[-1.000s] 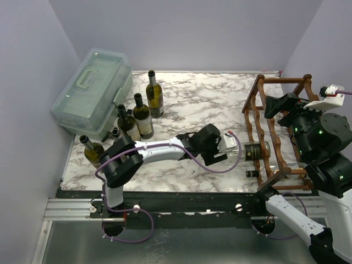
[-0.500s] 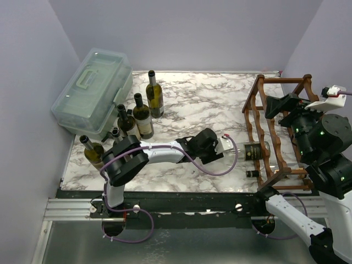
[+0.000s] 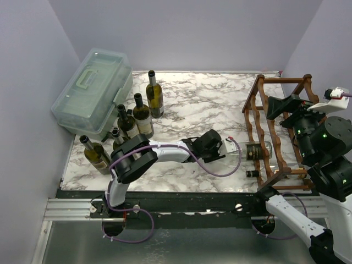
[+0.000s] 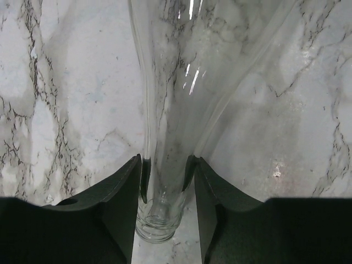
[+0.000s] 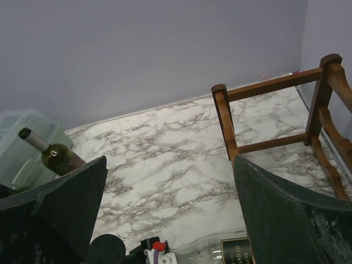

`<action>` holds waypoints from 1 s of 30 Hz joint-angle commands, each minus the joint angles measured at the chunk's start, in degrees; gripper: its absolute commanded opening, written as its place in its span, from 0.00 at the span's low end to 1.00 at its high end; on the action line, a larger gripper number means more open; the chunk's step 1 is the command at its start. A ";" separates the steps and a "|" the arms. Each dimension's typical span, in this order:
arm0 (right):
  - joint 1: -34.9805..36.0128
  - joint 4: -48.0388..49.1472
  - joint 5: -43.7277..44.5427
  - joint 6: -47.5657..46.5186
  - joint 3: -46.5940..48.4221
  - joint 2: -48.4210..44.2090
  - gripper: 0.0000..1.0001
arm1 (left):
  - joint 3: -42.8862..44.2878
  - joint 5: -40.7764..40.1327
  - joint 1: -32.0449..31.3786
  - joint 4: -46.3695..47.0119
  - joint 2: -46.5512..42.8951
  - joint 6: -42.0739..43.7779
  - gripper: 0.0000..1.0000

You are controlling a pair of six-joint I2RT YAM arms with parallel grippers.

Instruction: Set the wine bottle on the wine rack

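A clear wine bottle [image 3: 250, 149] lies on its side on the marble table, its dark-labelled body reaching between the posts of the reddish-brown wine rack [image 3: 257, 93] at the right. My left gripper [image 3: 224, 147] is low at the bottle's neck. In the left wrist view both pads press the clear neck [image 4: 165, 181] just behind its mouth, so the left gripper [image 4: 165, 165] is shut on the wine bottle [image 4: 181, 82]. My right gripper [image 5: 170, 165] hangs open and empty above the wine rack [image 5: 225, 118], with the bottle's label [image 5: 237, 251] below it.
A translucent lidded box [image 3: 93, 91] stands at the back left. Several dark green bottles stand near it, among them one [image 3: 154, 94] at the back and one [image 3: 93, 152] by the left edge. A small dark cap [image 3: 252, 174] shows low in the rack. Walls enclose three sides.
My left gripper has dropped lower over the bottle's neck, and its jaws have closed from wide apart onto the neck. The right arm has barely moved.
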 commanded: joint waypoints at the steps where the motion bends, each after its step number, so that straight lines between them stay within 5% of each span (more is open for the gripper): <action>1: -0.24 -0.40 0.29 0.78 0.16 -1.08 1.00 | 4.54 1.35 -0.84 1.07 1.96 -0.43 0.26; 14: -0.20 -2.98 3.69 -2.24 2.30 -3.69 1.00 | 17.46 -1.12 -3.29 1.24 9.87 -2.85 0.01; 30: -0.26 -5.04 6.35 -2.30 3.27 -4.11 0.99 | 26.56 1.77 -4.18 5.22 17.98 -3.03 0.00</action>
